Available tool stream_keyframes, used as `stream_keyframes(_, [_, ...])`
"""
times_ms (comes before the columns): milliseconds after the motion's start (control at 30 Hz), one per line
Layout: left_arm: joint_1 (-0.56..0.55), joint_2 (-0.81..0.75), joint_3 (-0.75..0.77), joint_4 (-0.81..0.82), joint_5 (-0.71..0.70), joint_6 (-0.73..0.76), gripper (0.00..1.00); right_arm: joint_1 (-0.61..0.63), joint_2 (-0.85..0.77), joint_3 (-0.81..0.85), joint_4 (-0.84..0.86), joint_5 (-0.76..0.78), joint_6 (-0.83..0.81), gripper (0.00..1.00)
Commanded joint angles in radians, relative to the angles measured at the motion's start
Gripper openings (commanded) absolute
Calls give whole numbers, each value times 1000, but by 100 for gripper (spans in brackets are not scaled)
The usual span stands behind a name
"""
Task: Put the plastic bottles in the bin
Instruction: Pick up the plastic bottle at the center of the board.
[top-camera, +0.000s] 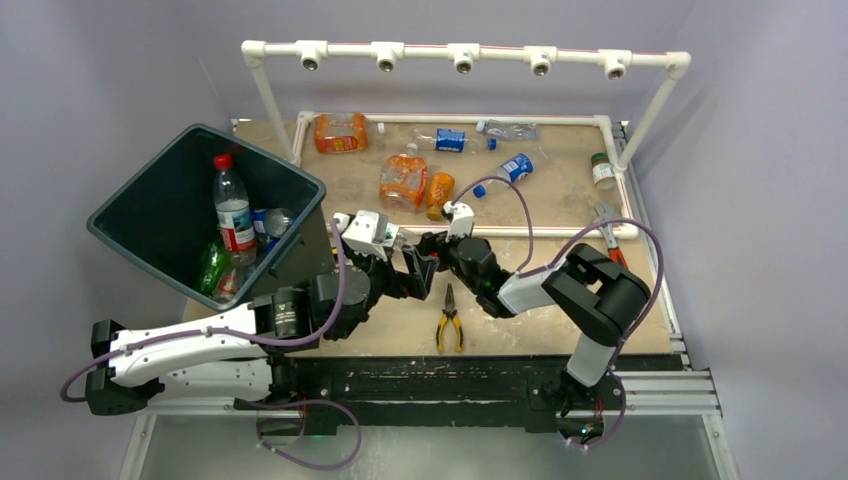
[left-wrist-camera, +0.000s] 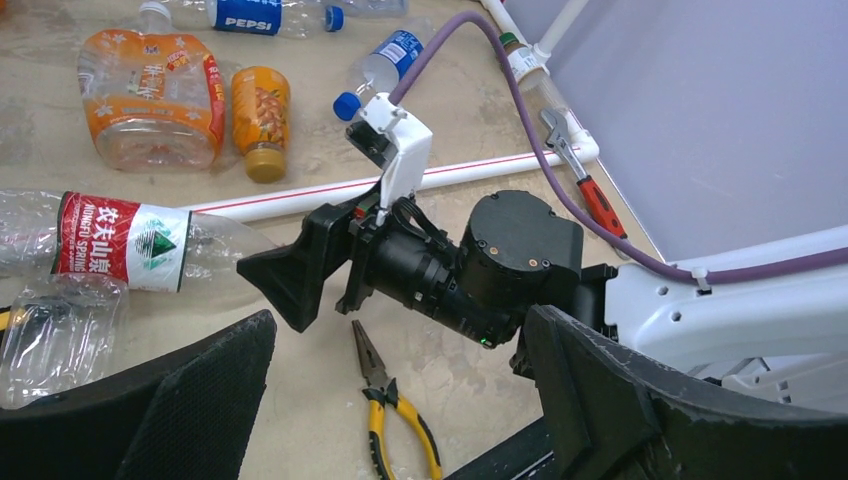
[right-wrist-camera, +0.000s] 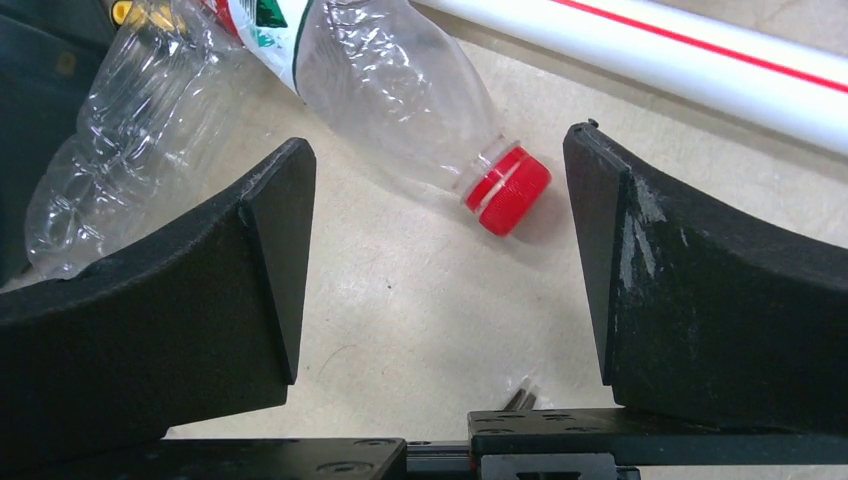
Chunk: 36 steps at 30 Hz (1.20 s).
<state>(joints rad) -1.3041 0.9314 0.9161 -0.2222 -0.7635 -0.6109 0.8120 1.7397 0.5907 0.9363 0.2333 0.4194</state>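
The bin (top-camera: 150, 215) at nine o'clock holds a red-capped bottle (top-camera: 232, 205), a green bottle (top-camera: 212, 266), others half hidden. Left gripper (left-wrist-camera: 400, 345) and right gripper (right-wrist-camera: 432, 250) gape, empty.

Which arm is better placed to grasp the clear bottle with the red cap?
Probably right: the red cap lies just ahead of the open right end effector. The left end effector, also open, has the bottle off to one side.

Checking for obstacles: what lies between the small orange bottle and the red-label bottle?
A white pipe lies between the small orange bottle and the red-label bottle, shown in the left wrist view.
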Motion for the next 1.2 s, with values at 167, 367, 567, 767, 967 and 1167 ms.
stream_keyframes(167, [-6, -51, -16, -12, 16, -43, 94, -1, 75, 99, 1, -93, -129, 84])
stream_keyframes(367, [-6, -69, -32, -20, 25, -64, 94, 2, 126, 198, -139, -118, -137, 77])
stream_keyframes(567, [-6, -76, -34, -24, 27, -67, 94, 8, 147, 253, -272, -146, -144, 71])
stream_keyframes(767, [-6, -67, -36, -19, 29, -68, 94, 16, 141, 272, -367, -152, -145, 63])
stream_keyframes(967, [-6, -58, -33, -4, 41, -64, 94, 19, 138, 282, -450, -195, -146, 65])
stream_keyframes(1167, [-6, -40, -25, -3, 56, -67, 93, 26, 148, 284, -498, -199, -131, 76])
